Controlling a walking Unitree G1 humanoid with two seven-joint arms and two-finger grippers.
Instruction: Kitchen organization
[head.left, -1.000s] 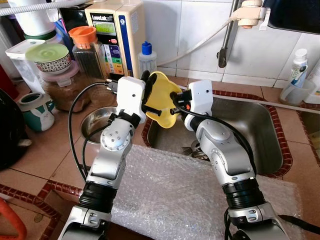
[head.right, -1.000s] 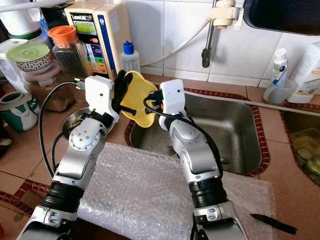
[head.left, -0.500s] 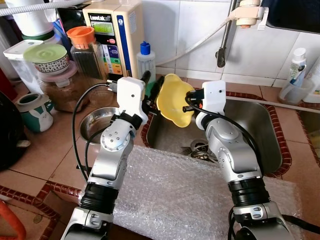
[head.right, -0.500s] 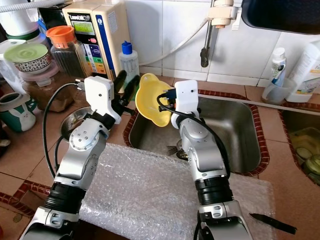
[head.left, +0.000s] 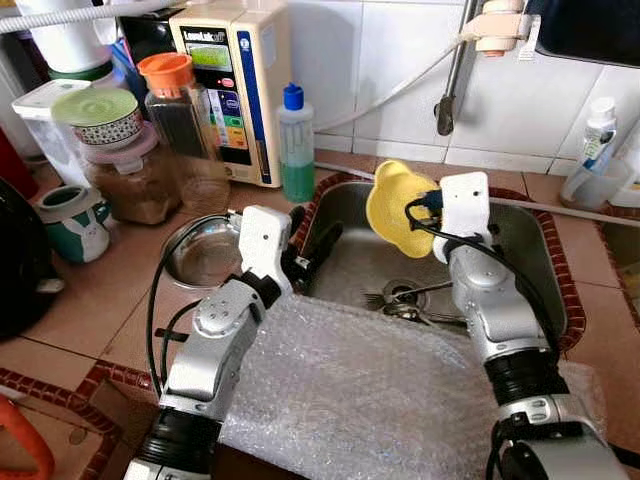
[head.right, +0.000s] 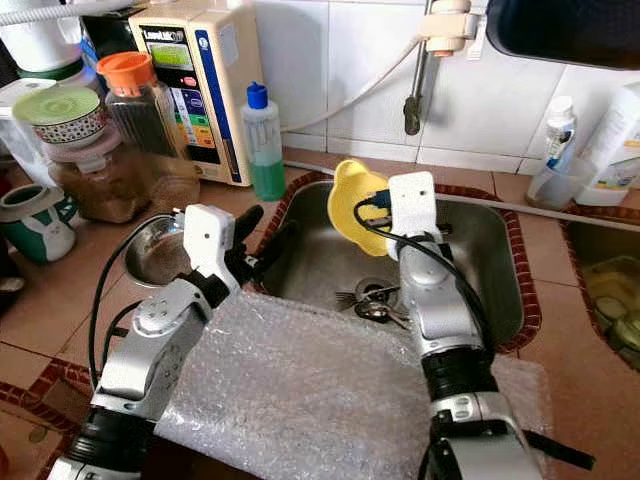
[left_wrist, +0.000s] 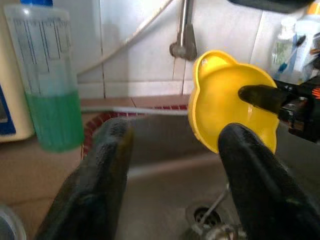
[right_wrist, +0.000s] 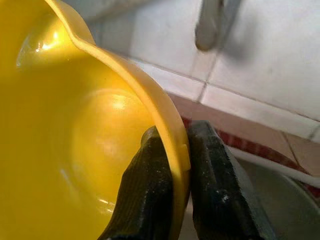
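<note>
One yellow bowl (head.left: 398, 208) pinched at the rim by the right gripper (right_wrist: 170, 165), held tilted above the sink (head.left: 535, 262) at frame centre, probably for draining. Left gripper (head.left: 312, 250) spread wide, empty, lower left of the basin.

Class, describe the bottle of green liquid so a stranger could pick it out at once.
Start at the steel sink. At its back left corner, on the tiled counter beside the cream appliance, stands the clear bottle. Its blue cap and green liquid set it apart from the neighbouring orange-lidded jar.

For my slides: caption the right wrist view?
Right gripper pinching the rim of a yellow bowl before white wall tiles.
</note>
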